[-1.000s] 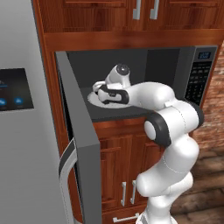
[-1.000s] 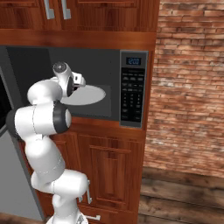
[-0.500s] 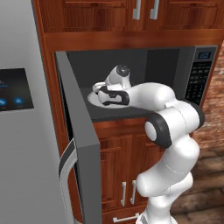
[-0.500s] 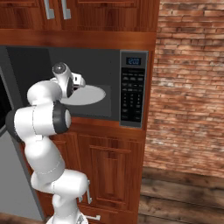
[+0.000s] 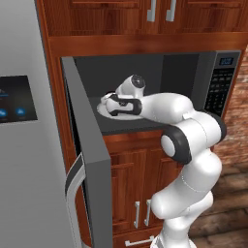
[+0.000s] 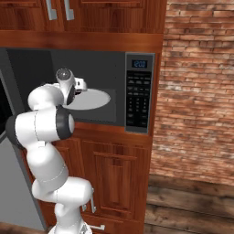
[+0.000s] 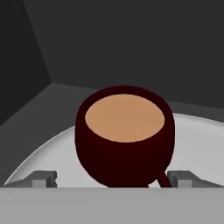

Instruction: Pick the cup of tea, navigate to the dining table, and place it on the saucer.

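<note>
One cup of tea (image 7: 124,138) on the microwave's white turntable (image 7: 192,140), between the wide-spread hand (image 7: 113,179).

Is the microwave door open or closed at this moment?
Open. The microwave door swings out leftward, and the arm reaches inside the microwave.

one cup of tea (image 7: 124,140), one microwave (image 6: 91,91) – one turntable (image 7: 57,153)

Open microwave (image 6: 137,91) with pale turntable (image 6: 93,98) (door (image 5: 89,164) swung left), beside a steel fridge (image 5: 24,145)
</note>
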